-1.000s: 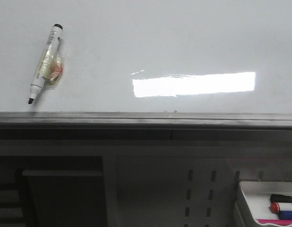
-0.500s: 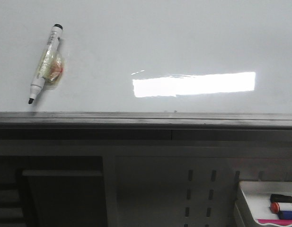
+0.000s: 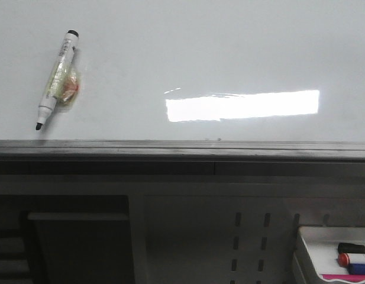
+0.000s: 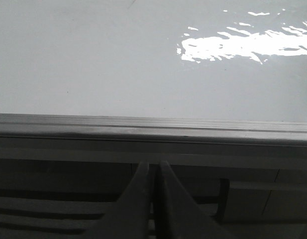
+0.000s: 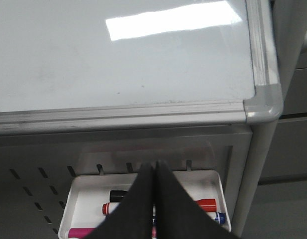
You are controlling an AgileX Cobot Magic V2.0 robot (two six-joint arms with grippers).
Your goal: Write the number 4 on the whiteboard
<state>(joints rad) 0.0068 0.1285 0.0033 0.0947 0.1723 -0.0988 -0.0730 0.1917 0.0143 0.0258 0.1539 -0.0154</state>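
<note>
Right hand (image 5: 154,167) closed above marker tray (image 5: 73,196), below whiteboard (image 5: 118,59) edge.

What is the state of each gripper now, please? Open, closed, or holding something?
Left gripper: closed, holding nothing, below the whiteboard ledge.
Right gripper: closed, holding nothing, above the marker tray.

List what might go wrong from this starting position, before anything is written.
1. The black marker on the whiteboard is uncapped, tip down; a clumsy pick could smear the blank surface.
2. It seems stuck on by a yellowish patch, so pulling it off might jerk it loose.
3. Both the left gripper and right gripper are shut and sit below the ledge; either must open first.
</note>
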